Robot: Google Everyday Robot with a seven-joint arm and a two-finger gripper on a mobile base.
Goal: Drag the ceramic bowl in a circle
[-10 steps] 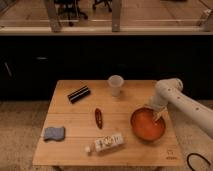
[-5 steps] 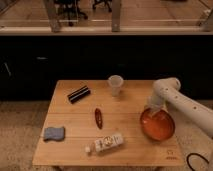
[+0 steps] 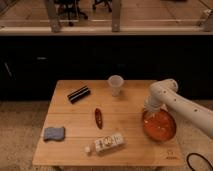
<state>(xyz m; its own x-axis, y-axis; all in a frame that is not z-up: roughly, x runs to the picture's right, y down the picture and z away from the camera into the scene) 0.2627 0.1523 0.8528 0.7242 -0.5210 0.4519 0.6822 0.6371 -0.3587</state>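
Camera view shows the end effector (image 3: 148, 113) closed at the far-left rim of the ceramic bowl (image 3: 161, 126), apparently pinching it. The bowl sits near the right front edge of the desk (image 3: 75, 111). The drag looks to be in hand; the next move calls for a smooth circular sweep that stays on the desk. Counted: one bowl, one cup (image 3: 115, 84), one black bar (image 3: 79, 94), one red pepper (image 3: 98, 118), one bottle (image 3: 107, 143), one sponge (image 3: 53, 133).

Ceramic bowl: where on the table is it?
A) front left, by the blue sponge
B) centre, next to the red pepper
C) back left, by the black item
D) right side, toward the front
D: the ceramic bowl sits at the right side of the table, toward the front, with the gripper shut on its rear-left rim.
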